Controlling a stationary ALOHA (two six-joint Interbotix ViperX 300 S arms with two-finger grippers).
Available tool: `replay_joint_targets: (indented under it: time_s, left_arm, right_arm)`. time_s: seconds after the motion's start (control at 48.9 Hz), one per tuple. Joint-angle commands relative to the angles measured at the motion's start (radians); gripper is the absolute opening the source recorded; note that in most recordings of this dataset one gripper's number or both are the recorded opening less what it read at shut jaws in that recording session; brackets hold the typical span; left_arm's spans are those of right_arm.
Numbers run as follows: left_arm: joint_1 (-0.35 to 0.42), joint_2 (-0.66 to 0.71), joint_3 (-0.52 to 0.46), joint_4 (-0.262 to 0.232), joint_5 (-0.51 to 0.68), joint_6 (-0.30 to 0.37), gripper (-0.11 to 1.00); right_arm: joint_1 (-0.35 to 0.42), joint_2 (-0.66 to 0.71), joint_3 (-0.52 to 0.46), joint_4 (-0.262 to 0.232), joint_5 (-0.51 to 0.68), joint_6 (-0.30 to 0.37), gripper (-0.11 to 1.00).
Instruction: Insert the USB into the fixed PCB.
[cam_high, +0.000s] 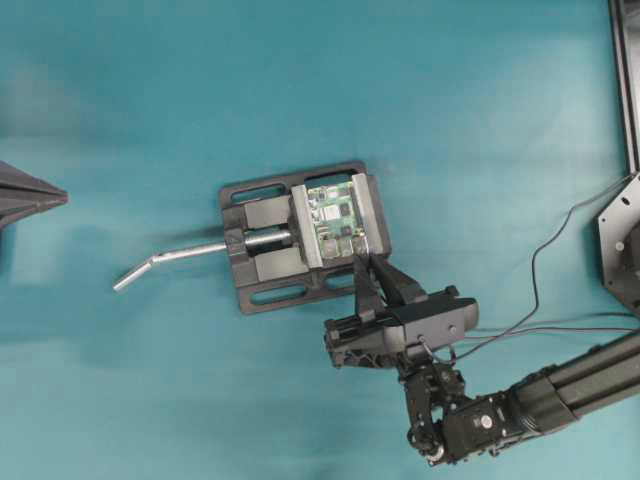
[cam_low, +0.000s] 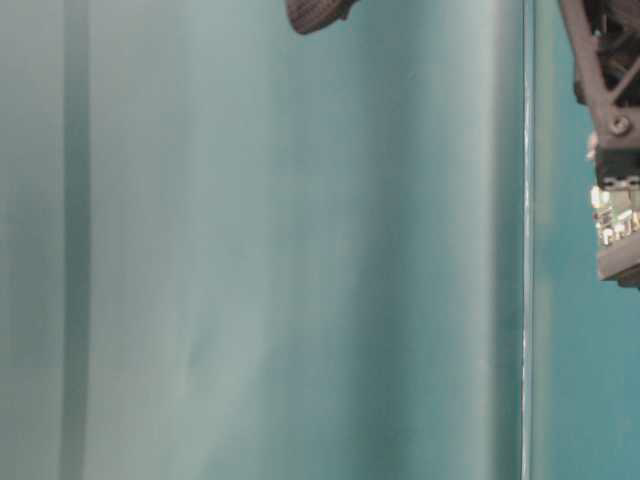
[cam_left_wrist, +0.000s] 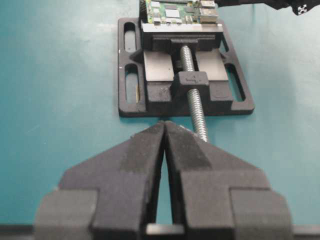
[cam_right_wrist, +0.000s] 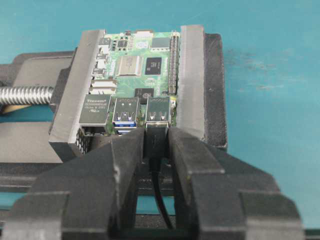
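Green fixed PCB (cam_high: 335, 221) sits clamped flat in a black vise (cam_high: 262, 290) near table centre, vise's silver bent handle (cam_high: 165, 263) sticking out toward 9 o'clock in the overhead view. Teal table (cam_high: 150, 100) all round.

Right gripper (cam_right_wrist: 157, 141) comes in from 5 o'clock of the board, jaws pinched on the USB (cam_right_wrist: 156, 136): dark plug held between the two fingers, its thin black cable (cam_right_wrist: 161, 200) trailing back between them toward the wrist camera. Plug's front end sits right at the mouth of the right-hand silver USB port (cam_right_wrist: 159, 110) on the board's near edge; can't tell how deep it is in, or if it is in at all. Blue-tongued port (cam_right_wrist: 126, 111) just beside at 9 o'clock of it, a larger metal socket (cam_right_wrist: 94, 109) further that way.

Left gripper (cam_left_wrist: 164, 131) hangs well off at 9 o'clock of the vise in the overhead view, jaws together, nothing between them, pointing at the vise screw (cam_left_wrist: 195, 95).

Table-level view shows mostly blurred teal, board edge (cam_low: 615, 215) only partly visible at 3 o'clock.
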Motion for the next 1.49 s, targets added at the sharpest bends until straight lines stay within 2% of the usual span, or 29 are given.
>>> replay_joint_targets:
  time_s: [0.0, 1.208, 1.412, 1.474]
  left_arm:
    - [-0.005, 0.011, -0.029, 0.002, -0.008, -0.002, 0.04]
    - [-0.005, 0.011, -0.029, 0.003, -0.006, -0.002, 0.04]
    - [-0.005, 0.011, -0.028, 0.003, -0.008, -0.002, 0.04]
    - [-0.005, 0.011, -0.029, 0.002, -0.008, -0.002, 0.04]
  right_arm:
    - [-0.002, -0.041, -0.005, -0.005, -0.005, -0.003, 0.19]
    - [0.032, -0.06, 0.009, 0.003, 0.052, -0.02, 0.19]
    - [0.052, -0.06, 0.008, 0.005, 0.051, -0.017, 0.36]
    - [0.058, -0.06, 0.008, 0.005, 0.051, -0.017, 0.36]
